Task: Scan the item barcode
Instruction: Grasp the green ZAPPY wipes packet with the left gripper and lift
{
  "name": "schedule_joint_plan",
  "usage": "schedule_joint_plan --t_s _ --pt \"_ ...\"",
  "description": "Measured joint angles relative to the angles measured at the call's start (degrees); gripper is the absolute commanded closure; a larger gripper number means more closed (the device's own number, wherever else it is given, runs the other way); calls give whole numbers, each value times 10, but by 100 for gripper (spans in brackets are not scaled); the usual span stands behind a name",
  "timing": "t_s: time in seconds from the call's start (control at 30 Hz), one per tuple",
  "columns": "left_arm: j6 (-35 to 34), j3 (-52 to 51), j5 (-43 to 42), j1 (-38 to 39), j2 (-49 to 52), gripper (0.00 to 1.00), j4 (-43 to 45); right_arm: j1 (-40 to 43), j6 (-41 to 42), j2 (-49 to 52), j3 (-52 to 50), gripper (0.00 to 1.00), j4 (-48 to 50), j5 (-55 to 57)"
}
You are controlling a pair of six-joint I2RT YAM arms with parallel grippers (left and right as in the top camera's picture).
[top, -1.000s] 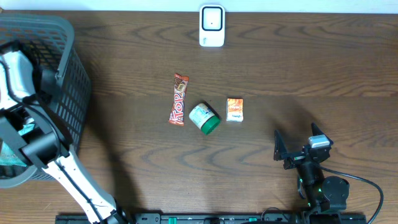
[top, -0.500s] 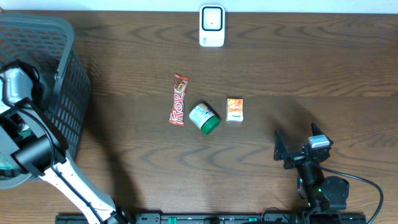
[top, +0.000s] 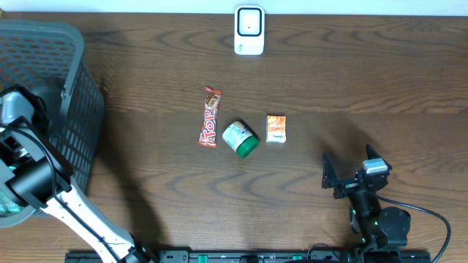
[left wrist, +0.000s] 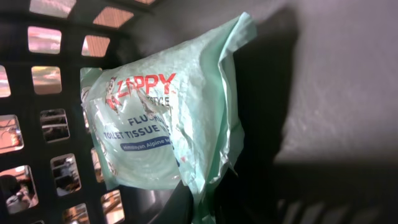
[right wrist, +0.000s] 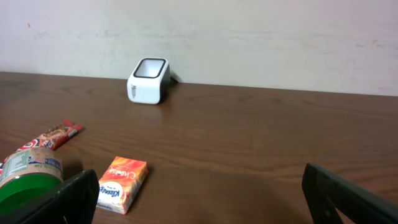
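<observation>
Tissue pack (left wrist: 155,137) sits inside the basket (left wrist: 37,81), its long axis running up and away from the left gripper (left wrist: 208,208), which pinches its lower edge. The right gripper (right wrist: 202,199) gapes empty, nearer the scanner (right wrist: 148,81).

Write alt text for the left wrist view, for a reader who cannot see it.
A pale green tissue pack printed "Zappy" fills most of the frame, lying against the dark lattice wall of a basket on the left. Its crimped edge runs down to the bottom of the picture, where the left gripper appears shut on it.
</observation>
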State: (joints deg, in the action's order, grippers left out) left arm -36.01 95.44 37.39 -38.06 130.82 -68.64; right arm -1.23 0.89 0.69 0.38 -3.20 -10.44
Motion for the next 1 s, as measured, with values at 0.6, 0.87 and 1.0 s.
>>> schedule_joint_plan --t_s 0.6,0.87,1.0 --pt "29 126 -49 107 -285 93 -9 0 0 0 0 1 0 0" --pt "30 131 -119 189 -507 93 55 0 0 0 0 1 0 0" --pt "30 132 -233 276 -566 93 105 0 0 0 0 1 0 0"
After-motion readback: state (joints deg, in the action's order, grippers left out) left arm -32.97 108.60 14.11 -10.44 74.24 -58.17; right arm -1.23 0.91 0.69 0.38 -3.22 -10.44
